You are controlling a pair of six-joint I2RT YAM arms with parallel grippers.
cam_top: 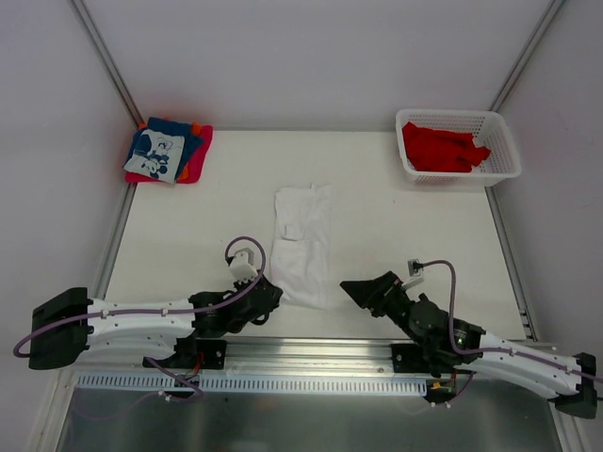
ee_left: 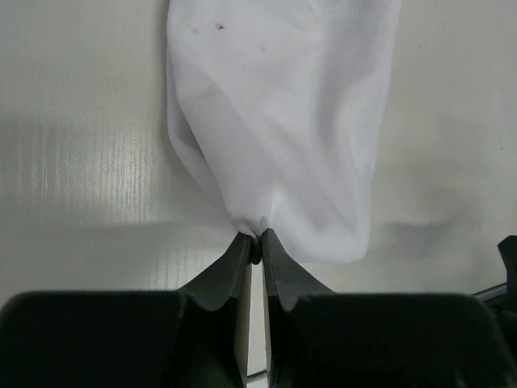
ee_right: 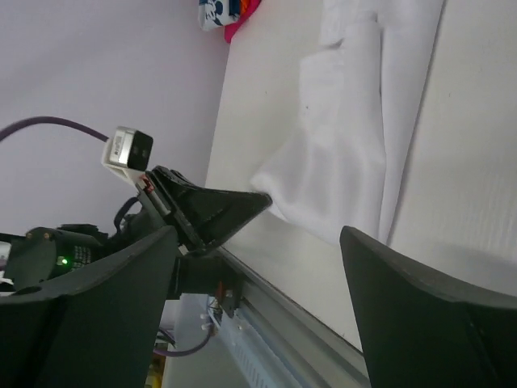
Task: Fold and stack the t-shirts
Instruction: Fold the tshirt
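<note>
Status: pinching the near hem of the plain white soft-cloth t-shirt (ee_left: 275, 121) with the left gripper (ee_left: 257, 242), black jaws pressed together on a small gather of fabric at lower centre of the left wrist view. Lying lengthwise as a narrow strip down the middle of the pale table (cam_top: 207, 235) in the top view, sides seemingly already turned in, near end still broad, with the grip biting at its left corner. Holding low and at the very edge, probably so as to be lifting the hem toward the far end for the crosswise fold without dragging the whole strip.

Hovering just right of that same near end with the right gripper (cam_top: 356, 290), spread wide and gripping nothing. Framing the shirt's corner and the left gripper between two dark fingers in the right wrist view. Likely waiting there to take the opposite corner, since a single pinch is bunching the hem rather than keeping it flat.

Sitting at upper left of the top view: the pile of folded shirts (cam_top: 168, 151), blue with white print over red and orange, marking where this one is probably heading. Waiting at upper right: crumpled bright red shirts (cam_top: 441, 149), heaped in the white plastic lattice basket (cam_top: 459, 177).
</note>
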